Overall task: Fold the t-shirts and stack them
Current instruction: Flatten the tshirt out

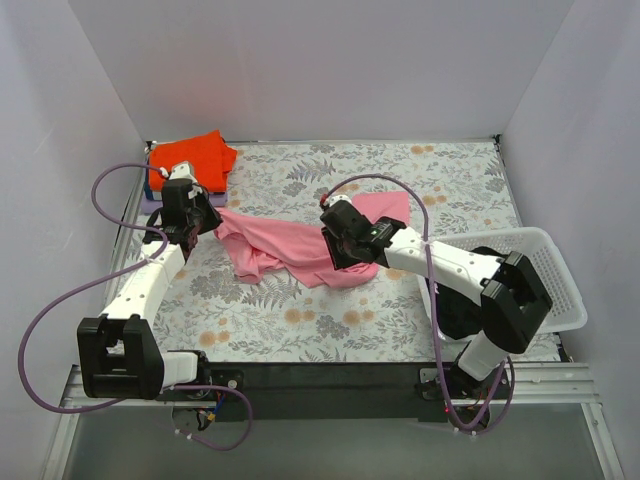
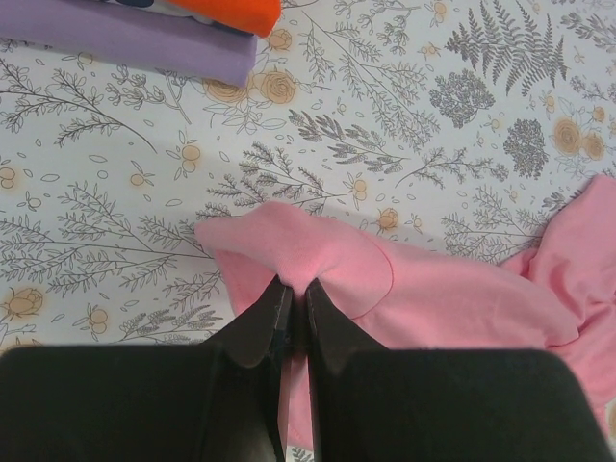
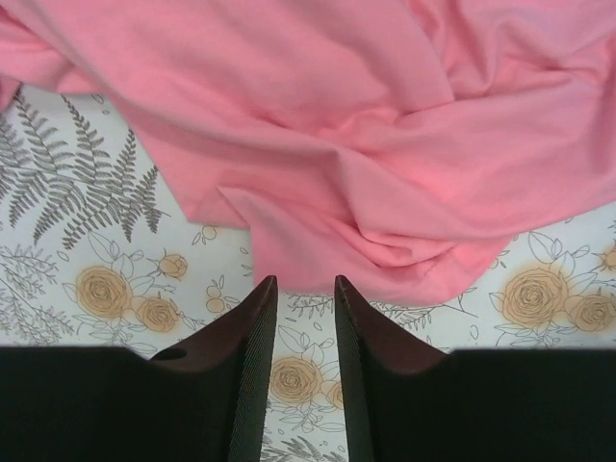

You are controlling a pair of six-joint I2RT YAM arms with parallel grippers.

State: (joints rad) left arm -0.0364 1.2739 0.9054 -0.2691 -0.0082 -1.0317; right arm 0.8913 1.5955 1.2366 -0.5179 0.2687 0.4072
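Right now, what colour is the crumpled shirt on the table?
The t-shirt is pink; right wrist view shows it best.

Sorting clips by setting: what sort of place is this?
Likely a robot lab booth, not a home: blank white walls enclose a floral-covered table, with the left arm and right arm bolted at its edge.

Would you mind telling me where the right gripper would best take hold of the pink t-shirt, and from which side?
Probably the bunched edge of the pink t-shirt just ahead of the open right gripper, approached low over the flowered tablecloth. The cloth rises there into a pinchable fold, away from the corner the left gripper holds.
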